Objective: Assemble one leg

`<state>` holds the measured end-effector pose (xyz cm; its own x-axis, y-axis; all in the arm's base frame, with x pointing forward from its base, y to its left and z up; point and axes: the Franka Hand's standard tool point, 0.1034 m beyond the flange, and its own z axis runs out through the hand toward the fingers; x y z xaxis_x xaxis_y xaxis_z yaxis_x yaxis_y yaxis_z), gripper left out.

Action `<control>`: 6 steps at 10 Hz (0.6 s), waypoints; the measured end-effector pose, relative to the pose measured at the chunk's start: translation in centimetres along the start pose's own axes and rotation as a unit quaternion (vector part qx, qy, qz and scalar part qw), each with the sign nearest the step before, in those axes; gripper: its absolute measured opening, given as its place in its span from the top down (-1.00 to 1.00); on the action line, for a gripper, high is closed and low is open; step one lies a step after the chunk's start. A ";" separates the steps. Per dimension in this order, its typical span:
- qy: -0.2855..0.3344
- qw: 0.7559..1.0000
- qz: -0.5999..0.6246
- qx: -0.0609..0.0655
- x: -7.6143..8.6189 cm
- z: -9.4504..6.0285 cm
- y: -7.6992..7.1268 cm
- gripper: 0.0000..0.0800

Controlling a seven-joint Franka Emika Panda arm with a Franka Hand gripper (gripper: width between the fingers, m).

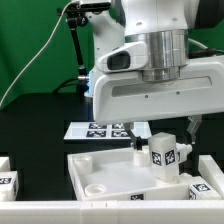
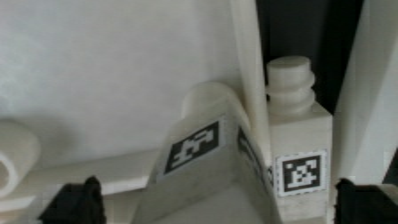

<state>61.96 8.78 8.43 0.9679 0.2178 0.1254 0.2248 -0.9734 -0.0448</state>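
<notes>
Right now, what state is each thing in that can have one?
gripper: open, fingertips apart beside the leg
leg: upright over the tabletop, not clamped
tabletop: lying flat, rim up
spare leg: loose at the exterior view's right, untouched
</notes>
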 end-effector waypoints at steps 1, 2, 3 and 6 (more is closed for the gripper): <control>-0.001 0.999 -0.040 -0.005 0.0 0.0 0.0 -0.62; -0.003 0.997 -0.079 -0.009 0.0 0.0 0.1 -0.62; -0.003 0.996 -0.092 -0.011 0.0 0.0 0.1 -0.52; -0.003 0.996 -0.090 -0.011 0.0 0.0 0.1 -0.08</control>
<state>61.98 8.70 8.45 0.9131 0.3886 0.1230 0.3917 -0.9201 -0.0005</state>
